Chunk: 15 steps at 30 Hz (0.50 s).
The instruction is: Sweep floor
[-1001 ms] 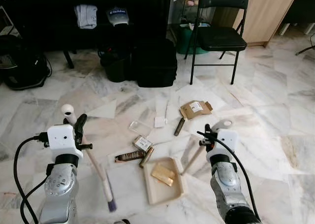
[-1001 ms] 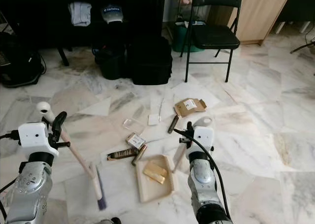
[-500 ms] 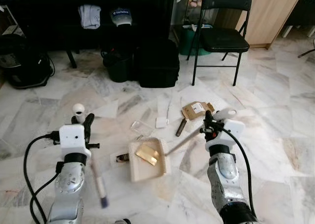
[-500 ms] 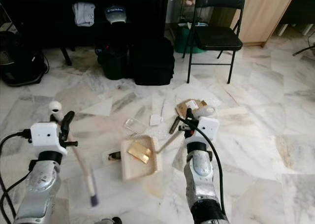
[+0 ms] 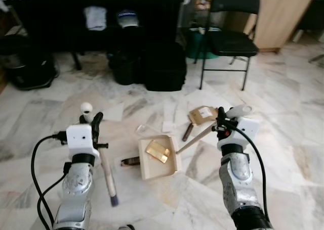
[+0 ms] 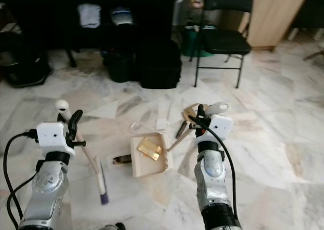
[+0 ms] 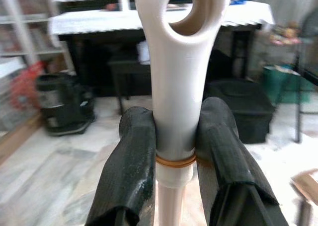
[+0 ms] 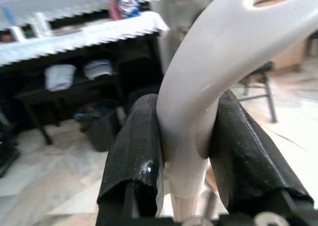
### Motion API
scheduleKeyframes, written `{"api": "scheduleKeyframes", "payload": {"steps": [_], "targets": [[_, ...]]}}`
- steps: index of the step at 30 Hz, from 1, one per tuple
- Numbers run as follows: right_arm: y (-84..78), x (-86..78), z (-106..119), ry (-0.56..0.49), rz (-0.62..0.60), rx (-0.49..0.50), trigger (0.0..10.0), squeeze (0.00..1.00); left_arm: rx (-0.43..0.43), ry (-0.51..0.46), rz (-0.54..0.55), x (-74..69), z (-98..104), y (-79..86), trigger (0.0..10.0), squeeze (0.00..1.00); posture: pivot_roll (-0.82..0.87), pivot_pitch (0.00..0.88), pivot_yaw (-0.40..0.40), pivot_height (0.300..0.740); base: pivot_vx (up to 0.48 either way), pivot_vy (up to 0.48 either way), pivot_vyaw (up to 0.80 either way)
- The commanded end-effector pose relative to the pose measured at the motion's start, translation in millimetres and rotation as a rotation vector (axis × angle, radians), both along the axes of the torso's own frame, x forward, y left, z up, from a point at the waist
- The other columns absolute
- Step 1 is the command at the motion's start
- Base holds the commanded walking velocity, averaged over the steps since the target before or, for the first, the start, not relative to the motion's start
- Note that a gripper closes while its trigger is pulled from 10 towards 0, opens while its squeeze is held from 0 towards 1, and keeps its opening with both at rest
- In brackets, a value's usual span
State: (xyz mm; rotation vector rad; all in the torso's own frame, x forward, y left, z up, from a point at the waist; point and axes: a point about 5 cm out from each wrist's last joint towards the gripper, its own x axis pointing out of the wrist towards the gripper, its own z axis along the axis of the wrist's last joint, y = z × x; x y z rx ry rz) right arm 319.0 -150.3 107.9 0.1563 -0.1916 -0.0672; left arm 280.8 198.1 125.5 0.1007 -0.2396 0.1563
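While both arms are busy close to the robot's body, the sweeping looks only partly done. Nearest on the left, the left gripper is clamped round the white handle of the brush; the left wrist view shows both black fingers pressed against the handle just below its hanging loop, and the brush slants down to the marble floor with its purple bristle end resting on the tiles, a little apart from the litter. On the right, the right gripper grips the curved white grip of the dustpan, its fingers squeezed on either side, and the long handle runs down and across to the beige pan lying between the two arms. One flat golden packet already lies in the pan, so some collection is done. Just beside the pan's left edge a dark brown wrapper lies on the tiles, uncollected. Beyond the pan lie a clear plastic scrap, a small white square of paper, a dark stick-like piece and a torn cardboard box, all on the floor. Judging by this, most of the job remains: one item in, at least five to sweep. Farther off stand a black bag and a folding chair.
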Motion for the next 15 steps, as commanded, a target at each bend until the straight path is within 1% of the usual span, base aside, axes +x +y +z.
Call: {"api": "scheduleKeyframes", "payload": {"steps": [1,4,11,15], "targets": [[2.0,2.8,15.9,-0.071,0.009,0.021,10.0,0.0,0.004,-0.059,-0.024,1.0,12.6,-4.6,10.0,0.0,0.08,0.015,-0.028,0.74,0.0,0.0,0.8],[4.4,4.3,17.1,-0.074,0.013,0.032,10.0,0.0,0.01,-0.052,-0.034,1.8,11.0,-5.7,10.0,0.0,0.08,0.01,-0.022,0.74,0.0,0.0,0.8],[6.9,3.7,16.2,-0.067,0.021,0.049,10.0,0.0,0.017,-0.031,-0.031,1.4,6.8,-2.3,10.0,0.0,0.08,0.004,-0.015,0.74,0.0,0.0,0.8],[6.4,3.4,14.2,-0.058,0.019,0.084,10.0,0.0,0.017,-0.024,-0.032,1.0,5.4,-3.1,10.0,0.0,0.09,0.004,-0.015,0.74,0.0,0.0,0.69]]}}
